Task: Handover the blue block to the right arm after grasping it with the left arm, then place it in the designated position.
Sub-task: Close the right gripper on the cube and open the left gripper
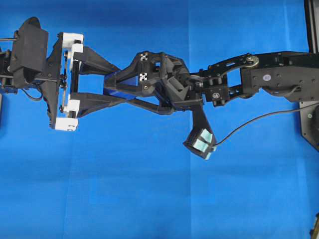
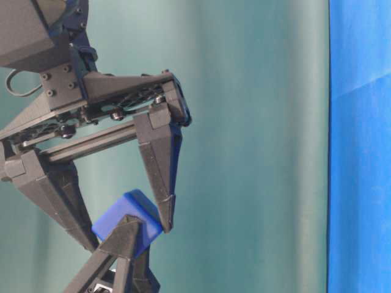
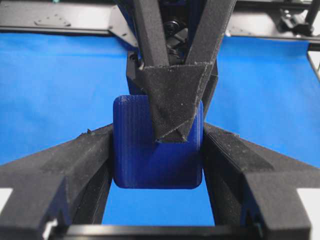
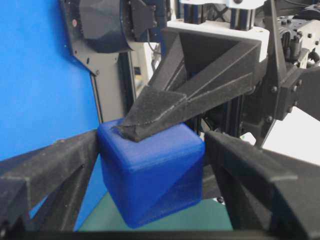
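Observation:
The blue block (image 3: 150, 160) hangs above the cloth, pinched on both sides by the two fingers of my left gripper (image 3: 157, 150), which is shut on it. My right gripper (image 4: 150, 165) stands open around the same blue block (image 4: 150, 185), turned a quarter turn to the left one. Its one finger lies against the block's side and the other sits a sliver off it. One right finger (image 3: 175, 100) crosses the block's upper face. In the overhead view the left gripper (image 1: 124, 84) and right gripper (image 1: 113, 83) interlock mid-table and hide part of the block. The block (image 2: 119, 220) shows in the table-level view.
A blue cloth (image 1: 149, 189) covers the whole table. A black frame (image 1: 311, 25) runs along the right edge. The right wrist camera (image 1: 200, 143) juts toward the front with a thin cable (image 1: 259, 119) trailing right. A green backdrop (image 2: 256, 152) stands behind.

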Controlling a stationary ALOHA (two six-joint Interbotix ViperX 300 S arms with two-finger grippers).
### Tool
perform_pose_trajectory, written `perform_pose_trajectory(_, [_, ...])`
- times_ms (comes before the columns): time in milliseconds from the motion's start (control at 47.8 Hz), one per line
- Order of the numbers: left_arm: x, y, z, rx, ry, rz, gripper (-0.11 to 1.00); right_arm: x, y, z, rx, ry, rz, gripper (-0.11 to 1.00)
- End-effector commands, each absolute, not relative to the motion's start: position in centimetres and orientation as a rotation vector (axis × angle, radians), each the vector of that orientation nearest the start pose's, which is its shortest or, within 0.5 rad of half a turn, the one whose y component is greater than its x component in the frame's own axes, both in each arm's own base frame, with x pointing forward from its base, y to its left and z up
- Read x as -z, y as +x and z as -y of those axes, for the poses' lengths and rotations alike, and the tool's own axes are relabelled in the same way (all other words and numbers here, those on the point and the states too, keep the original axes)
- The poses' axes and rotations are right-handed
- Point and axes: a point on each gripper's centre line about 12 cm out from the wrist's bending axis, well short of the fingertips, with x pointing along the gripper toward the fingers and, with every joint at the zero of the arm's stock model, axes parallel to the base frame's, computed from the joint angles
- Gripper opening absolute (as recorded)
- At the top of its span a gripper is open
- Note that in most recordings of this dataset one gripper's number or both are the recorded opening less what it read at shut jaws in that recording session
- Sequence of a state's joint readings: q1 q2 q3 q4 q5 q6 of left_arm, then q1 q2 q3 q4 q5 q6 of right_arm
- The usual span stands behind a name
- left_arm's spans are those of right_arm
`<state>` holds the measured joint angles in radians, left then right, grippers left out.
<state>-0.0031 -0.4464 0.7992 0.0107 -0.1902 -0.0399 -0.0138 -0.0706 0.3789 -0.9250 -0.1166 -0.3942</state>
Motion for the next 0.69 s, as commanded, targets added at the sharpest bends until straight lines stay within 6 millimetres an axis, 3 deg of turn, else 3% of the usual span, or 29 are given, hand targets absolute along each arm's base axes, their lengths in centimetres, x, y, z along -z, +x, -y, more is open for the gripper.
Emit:
perform_pose_trajectory(0, [-31.0, 32.1, 0.2, 0.004, -0.034, -0.132, 0.47, -32.8, 43.9, -0.5, -0.196, -1.297, -0.114, 0.94])
perform_pose_trajectory(126, [-31.1, 32.2, 0.6, 0.016, -0.031, -0.132, 0.46, -32.7, 43.9, 0.0, -0.180, -1.303, -0.161, 0.88])
perform_pose_trajectory(314, [-31.1, 32.2, 0.9, 0.026, -0.029, -0.132, 0.47, -32.5, 43.9, 0.9, -0.148, -1.303, -0.239, 0.43])
perform_pose_trajectory(669, [-31.0, 32.1, 1.0, 0.030, -0.027, -0.132, 0.46, -32.7, 43.9, 0.6, -0.155, -1.286, -0.211, 0.44])
